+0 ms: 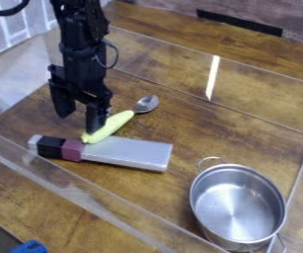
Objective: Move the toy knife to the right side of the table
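We hover gripper (83,107), jaws spread, empty, just above spoon (114,120) handle. No grasp yet; lift + carry to table (233,119) right side left.

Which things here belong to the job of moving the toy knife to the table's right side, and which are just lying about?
Job:
toy knife
table
tool, open, over the spoon's handle

Lying about:
spoon
steel pot
clear walls
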You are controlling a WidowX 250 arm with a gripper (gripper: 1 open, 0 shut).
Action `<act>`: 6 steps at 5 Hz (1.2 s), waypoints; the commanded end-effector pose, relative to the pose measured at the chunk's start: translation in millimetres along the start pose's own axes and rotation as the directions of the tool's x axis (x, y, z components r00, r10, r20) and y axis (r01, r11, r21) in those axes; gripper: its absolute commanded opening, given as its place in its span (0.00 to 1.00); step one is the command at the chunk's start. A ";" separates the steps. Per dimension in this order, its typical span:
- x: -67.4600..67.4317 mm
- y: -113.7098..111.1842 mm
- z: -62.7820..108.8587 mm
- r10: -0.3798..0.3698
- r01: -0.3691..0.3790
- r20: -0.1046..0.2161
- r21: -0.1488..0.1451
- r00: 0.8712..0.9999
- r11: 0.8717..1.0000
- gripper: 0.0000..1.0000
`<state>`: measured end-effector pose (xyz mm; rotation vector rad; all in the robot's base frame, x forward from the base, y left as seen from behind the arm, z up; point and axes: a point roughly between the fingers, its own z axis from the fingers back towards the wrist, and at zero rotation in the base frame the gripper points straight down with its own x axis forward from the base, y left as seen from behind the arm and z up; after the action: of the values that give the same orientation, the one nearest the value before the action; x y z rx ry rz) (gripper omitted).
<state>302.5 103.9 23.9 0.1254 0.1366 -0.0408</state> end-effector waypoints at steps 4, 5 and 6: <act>-62.2 -7.6 -47.2 -0.003 -0.038 -0.325 -0.118 0.946 0.992 1.00; -57.3 -8.1 -44.6 0.033 -0.080 -0.332 -0.129 0.943 0.988 1.00; -50.0 -21.1 -41.0 0.062 -0.113 -0.336 -0.135 0.940 0.984 1.00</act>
<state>277.7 98.2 27.6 0.0231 0.2761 0.0785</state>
